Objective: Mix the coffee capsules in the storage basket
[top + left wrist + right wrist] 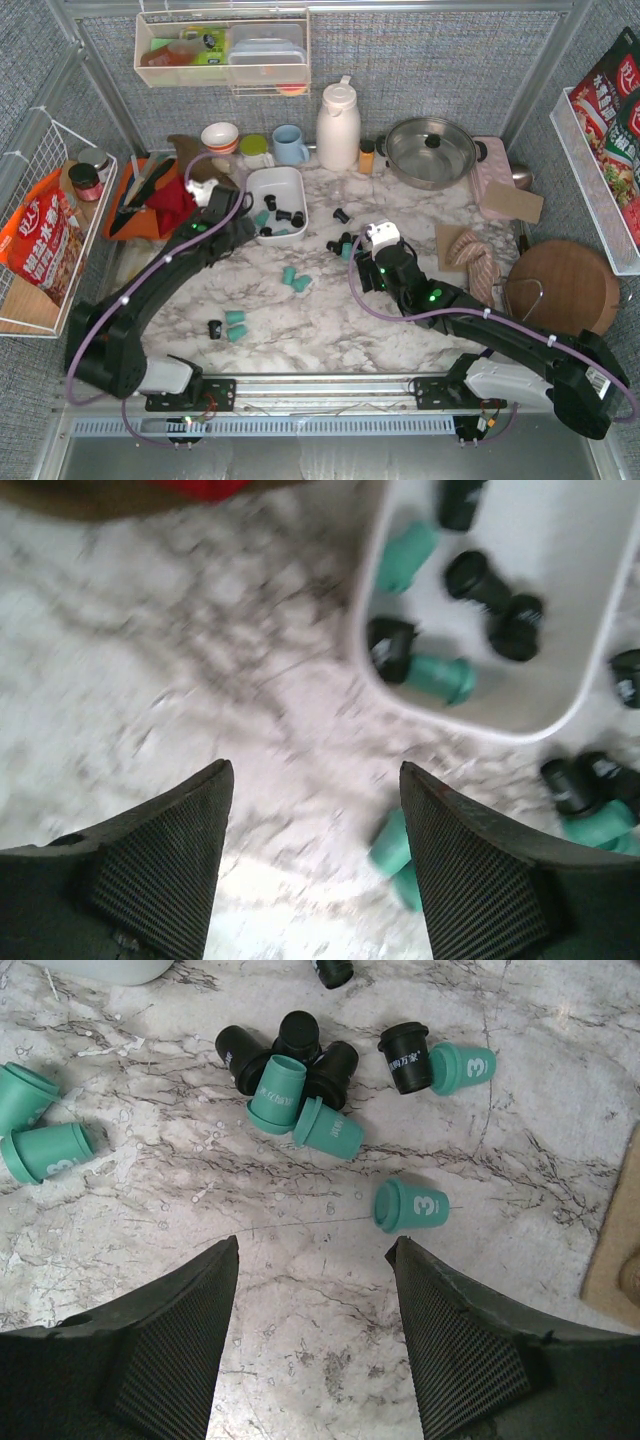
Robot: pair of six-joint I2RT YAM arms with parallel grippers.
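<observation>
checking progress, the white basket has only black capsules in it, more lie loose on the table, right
No: the left wrist view shows teal capsules beside the black capsules in the white basket. More do lie loose on the table.

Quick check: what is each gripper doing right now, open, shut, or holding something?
Left gripper: open, holding nothing, next to the storage basket.
Right gripper: open, holding nothing, loose coffee capsules just ahead of it.

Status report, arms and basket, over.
Left gripper open, empty, beside storage basket. Right gripper open, empty, over loose coffee capsules. Several in basket, many outside. No obstruction.
</observation>
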